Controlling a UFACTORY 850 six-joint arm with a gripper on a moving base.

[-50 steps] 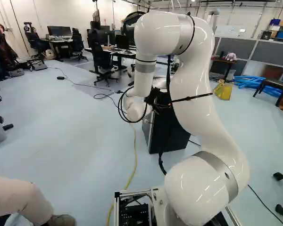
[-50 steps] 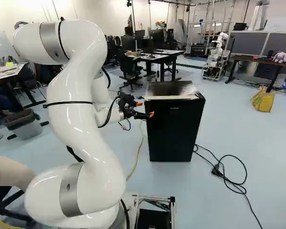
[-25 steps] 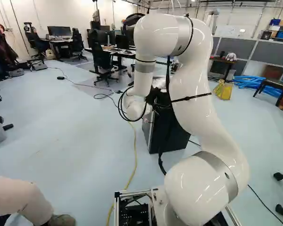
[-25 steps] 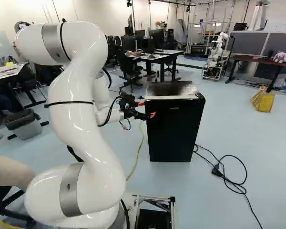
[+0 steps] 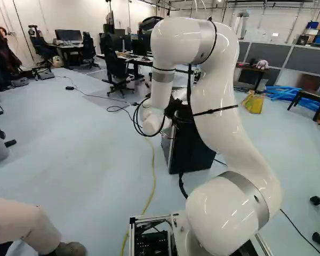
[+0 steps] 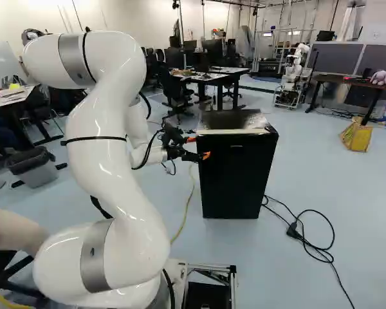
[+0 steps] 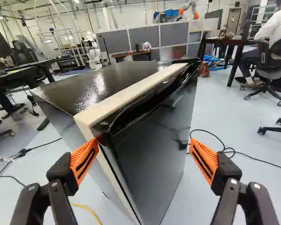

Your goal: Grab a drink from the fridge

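The black fridge [image 6: 235,174] stands upright on the floor ahead of the arm, its door closed. At its near left upper corner in the right base view is my gripper [image 6: 198,147]. In the wrist view the gripper [image 7: 144,143] is open, its two orange pads wide apart. One fingertip reaches the upper corner of the glossy door [image 7: 152,150], by the pale strip [image 7: 131,91] along the top; whether it touches is unclear. The other fingertip stands off in front of the door face. Nothing is gripped. No drink shows; the fridge's inside is hidden.
Black cables [image 6: 309,241] lie on the floor right of the fridge, and a yellow cable [image 5: 151,186] left of it. Desks and chairs stand beyond; another robot [image 6: 291,80] is far back. A person's leg [image 5: 21,221] is close at the left of the base.
The base has turned very slightly left, so the scene sits a little further right. My arm's upper part has shifted slightly, and the gripper has edged a little towards the fridge.
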